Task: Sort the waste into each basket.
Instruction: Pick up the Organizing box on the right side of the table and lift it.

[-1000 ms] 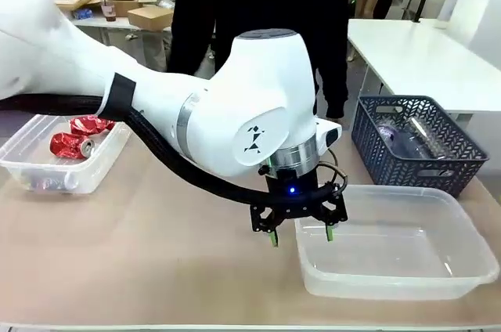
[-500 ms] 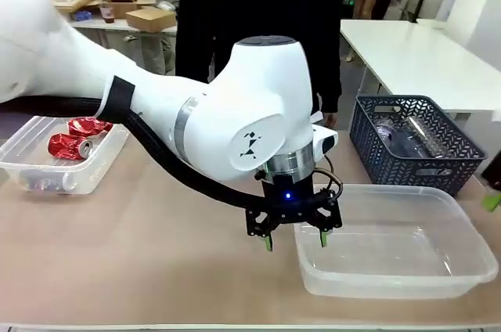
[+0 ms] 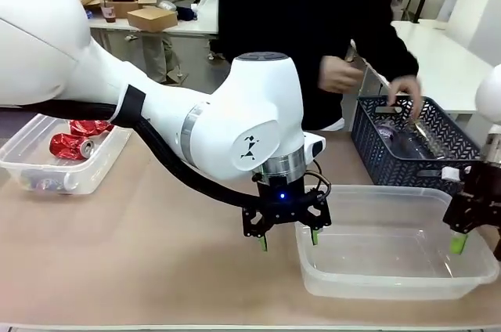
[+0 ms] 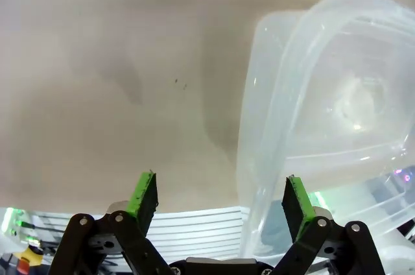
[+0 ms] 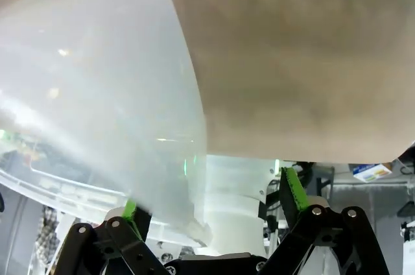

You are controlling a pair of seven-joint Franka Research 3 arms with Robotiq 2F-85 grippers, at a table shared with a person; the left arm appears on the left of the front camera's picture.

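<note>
Two crushed red cans (image 3: 72, 144) lie in the clear tub (image 3: 88, 178) at the left. The other clear tub (image 3: 376, 289), at the right front, has nothing in it. My left gripper (image 3: 287, 238) hangs open over that tub's left end, one finger outside the rim and one inside. In the left wrist view the left gripper (image 4: 220, 197) holds nothing, with the tub's corner (image 4: 259, 152) between its fingers. My right gripper (image 3: 479, 244) stands open at the tub's right end. In the right wrist view the right gripper (image 5: 211, 200) straddles the tub's wall (image 5: 188, 132). Clear bottles (image 3: 407, 144) lie in the lattice basket.
A dark blue lattice basket (image 3: 368, 140) stands behind the right tub. A person in black stands at the far side, one hand (image 3: 407, 89) reaching into it. My left arm's big white body (image 3: 235, 120) spans the table's middle.
My right gripper has come in from the right to the tub's end. The person has leaned in and put a hand into the blue basket. My left gripper drifted slightly left.
</note>
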